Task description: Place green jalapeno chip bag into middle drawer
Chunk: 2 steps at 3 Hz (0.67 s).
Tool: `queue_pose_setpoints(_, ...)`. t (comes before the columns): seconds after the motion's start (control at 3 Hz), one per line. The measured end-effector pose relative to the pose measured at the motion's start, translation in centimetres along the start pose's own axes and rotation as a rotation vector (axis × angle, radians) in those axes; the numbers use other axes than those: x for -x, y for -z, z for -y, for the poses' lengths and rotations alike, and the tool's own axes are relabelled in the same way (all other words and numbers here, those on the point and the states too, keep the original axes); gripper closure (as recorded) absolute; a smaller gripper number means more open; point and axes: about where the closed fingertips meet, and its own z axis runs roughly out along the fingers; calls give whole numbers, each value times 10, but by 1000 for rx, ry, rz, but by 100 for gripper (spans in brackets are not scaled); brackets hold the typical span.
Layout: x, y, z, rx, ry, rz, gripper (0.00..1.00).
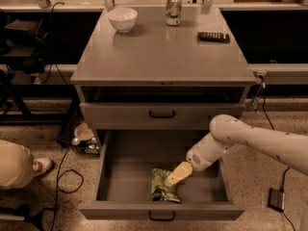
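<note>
Your claw (pixel 175 175) sat low inside the middle drawer (pixel 130 163), at the end of the pale arm (pixel 255 141) that reached in from the right over the drawer's right wall. The claw's tan tip lay against the upper right edge of the green jalapeno chip bag (pixel 162 188). You could not tell from this view how far the claw was open, or whether it had any hold on the bag.

The bag rested on the drawer's grey floor, close to the front wall and a little right of centre, near the black handle (pixel 161 216) on the drawer's front. The drawer itself was pulled well out from the cabinet.

Above it, the upper drawer (pixel 120 115) with its own black handle stood only slightly out from the cabinet.

On the desk (pixel 163 57) you had a white bowl (pixel 122 19) at the back left, a green-white soda can (pixel 173 8) upright at the back centre, and a flat dark object (pixel 213 36) toward the back right, all well apart from one another.

At the left edge, on the speckled floor, a person's trouser leg and shoe (pixel 40 165) showed beside a black cable.
</note>
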Motion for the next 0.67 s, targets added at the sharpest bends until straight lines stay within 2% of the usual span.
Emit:
queue_pose_setpoints(0.33,-17,33,13,-36,-16,123,0)
queue_pose_setpoints(0.67,-53,94,36,-92,-63,297,0)
